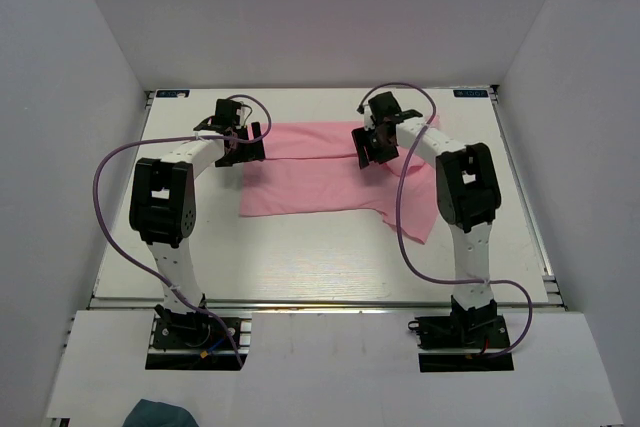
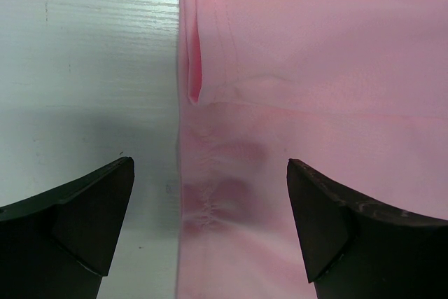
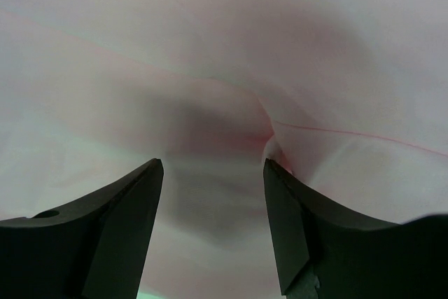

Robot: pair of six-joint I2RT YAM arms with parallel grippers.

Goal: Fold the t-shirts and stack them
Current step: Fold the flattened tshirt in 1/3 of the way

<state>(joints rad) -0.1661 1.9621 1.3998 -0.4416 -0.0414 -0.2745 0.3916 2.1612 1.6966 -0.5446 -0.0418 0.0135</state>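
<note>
A light pink t-shirt (image 1: pixel 320 182) lies partly folded on the white table (image 1: pixel 300 247), with one sleeve sticking out at the front right. My left gripper (image 1: pixel 247 144) is open and low over the shirt's left edge; in the left wrist view the jaws straddle that edge (image 2: pixel 183 194), one over bare table, one over fabric. My right gripper (image 1: pixel 367 150) is open and low over the shirt's upper right part. In the right wrist view pink fabric (image 3: pixel 224 68) fills the frame, and a fold ridge (image 3: pixel 269 138) runs beside the right finger (image 3: pixel 287 222). Neither gripper holds anything.
White walls enclose the table on three sides. A small dark teal cloth (image 1: pixel 165 414) lies off the table at the bottom left, in front of the left arm's base. Purple cables loop from both arms.
</note>
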